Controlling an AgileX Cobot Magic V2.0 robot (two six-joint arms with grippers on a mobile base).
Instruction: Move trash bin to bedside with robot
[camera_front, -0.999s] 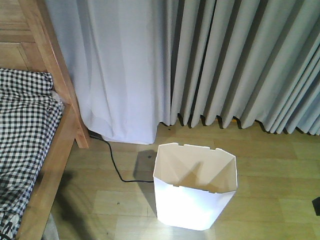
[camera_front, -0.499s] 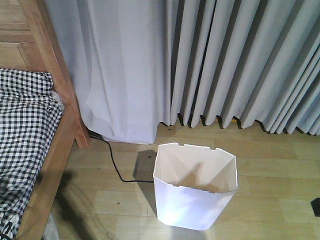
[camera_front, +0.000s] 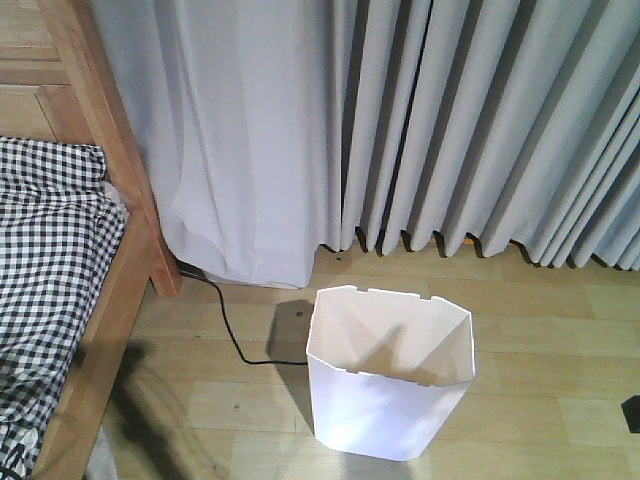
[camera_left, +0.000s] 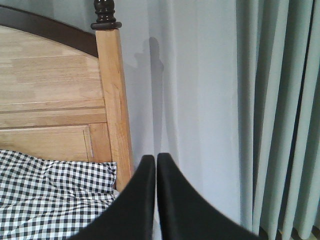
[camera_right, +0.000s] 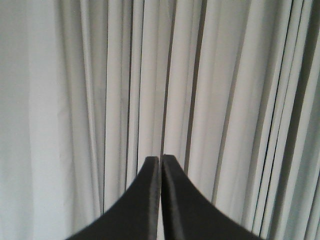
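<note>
The left gripper (camera_left: 156, 159), two curved black fingers, has its tips pressed together with nothing between them. Straight beyond those tips hangs a pale grey curtain (camera_left: 210, 100). Just to the left of the tips rises the light wooden bedpost (camera_left: 114, 100) of the bedside, topped by a dark turned knob, with the panelled headboard further left and the black-and-white checked cover (camera_left: 50, 195) low on that side.

The right gripper (camera_right: 160, 159), of the same black build, is likewise closed tip to tip and holds nothing. It faces only pleated grey curtain folds (camera_right: 200, 75), on every side.

Neither gripper appears in the front view. There the white plastic trash bin (camera_front: 385, 400) with its angular rim and cream inside stands upright on the wooden plank floor (camera_front: 540, 320), in front of the curtains and well apart from the bed frame (camera_front: 110, 300). A loose black cable (camera_front: 228, 335) runs across the floor between the two.
</note>
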